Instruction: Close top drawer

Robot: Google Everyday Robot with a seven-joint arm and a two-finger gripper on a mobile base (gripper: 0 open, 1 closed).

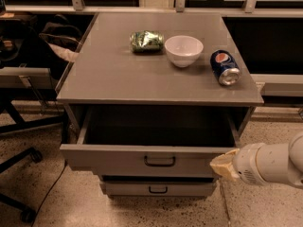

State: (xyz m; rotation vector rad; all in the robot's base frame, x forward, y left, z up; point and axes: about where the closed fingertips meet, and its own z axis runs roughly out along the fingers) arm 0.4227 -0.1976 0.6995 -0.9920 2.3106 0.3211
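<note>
The top drawer (118, 160) of a grey cabinet stands pulled out, its box open and dark inside, with a small black loop handle (159, 161) at the centre of its flat front panel. My gripper (223, 165) comes in from the right on a white arm. Its tan tip rests against the right end of the drawer's front panel. A lower drawer front (156, 188) with a similar black handle shows beneath.
On the cabinet top (109, 79) lie a green can, a white bowl (183, 50) and a blue Pepsi can (225, 67) on its side. A chair base and wheels (28, 183) stand at the left on speckled floor. A rail and dark windows run behind.
</note>
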